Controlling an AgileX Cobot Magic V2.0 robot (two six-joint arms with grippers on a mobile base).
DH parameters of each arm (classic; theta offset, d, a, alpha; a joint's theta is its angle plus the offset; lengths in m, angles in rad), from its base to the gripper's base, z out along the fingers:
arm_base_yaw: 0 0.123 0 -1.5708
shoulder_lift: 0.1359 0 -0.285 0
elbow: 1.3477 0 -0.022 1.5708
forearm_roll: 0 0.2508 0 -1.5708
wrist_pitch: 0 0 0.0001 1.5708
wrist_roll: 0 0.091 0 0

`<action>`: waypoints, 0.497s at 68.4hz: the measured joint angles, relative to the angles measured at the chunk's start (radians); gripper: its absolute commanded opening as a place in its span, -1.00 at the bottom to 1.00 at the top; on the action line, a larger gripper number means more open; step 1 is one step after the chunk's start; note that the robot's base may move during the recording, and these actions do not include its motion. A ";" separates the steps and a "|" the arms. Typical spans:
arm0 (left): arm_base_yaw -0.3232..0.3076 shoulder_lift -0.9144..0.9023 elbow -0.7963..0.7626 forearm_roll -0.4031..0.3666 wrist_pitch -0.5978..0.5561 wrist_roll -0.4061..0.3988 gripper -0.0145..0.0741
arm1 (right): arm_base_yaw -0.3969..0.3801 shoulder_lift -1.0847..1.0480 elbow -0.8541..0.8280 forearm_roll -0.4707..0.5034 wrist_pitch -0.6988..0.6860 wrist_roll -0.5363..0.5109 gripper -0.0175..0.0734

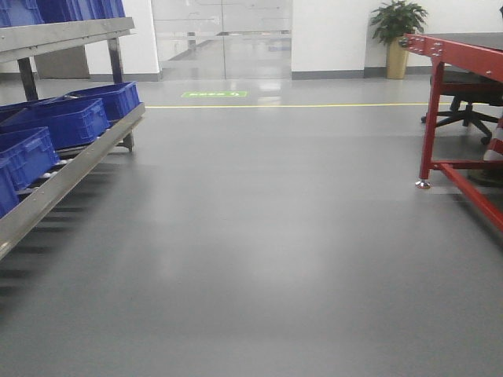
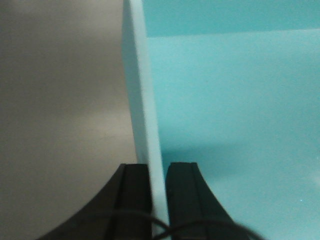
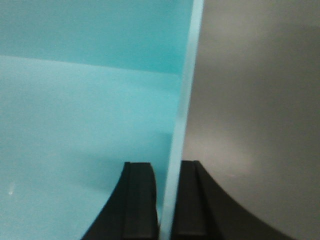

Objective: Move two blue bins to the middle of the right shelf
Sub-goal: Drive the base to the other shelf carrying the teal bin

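Note:
A pale aqua blue bin fills both wrist views; it is out of the front view. My left gripper is shut on the bin's left wall, one black finger outside and the other inside over the bin floor. My right gripper is shut on the right wall in the same way, with the bin's inside to its left. Grey floor shows beyond both walls. Only one bin can be made out. The right shelf middle is out of view.
Ahead lies open grey floor. On the left a steel rack carries dark royal-blue ribbed bins. A red-framed table stands at the right with a black office chair behind it. A potted plant and glass doors are at the back.

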 measured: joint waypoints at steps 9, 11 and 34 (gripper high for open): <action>0.000 0.000 0.000 0.000 0.000 0.000 -0.92 | 0.000 0.000 0.000 0.000 0.000 0.000 -0.95; 0.000 0.000 0.000 0.000 0.000 0.000 -0.92 | 0.000 0.000 0.000 0.000 0.000 0.000 -0.95; 0.000 0.000 0.000 0.000 0.000 0.000 -0.92 | 0.000 0.000 0.000 -0.001 0.000 0.000 -0.95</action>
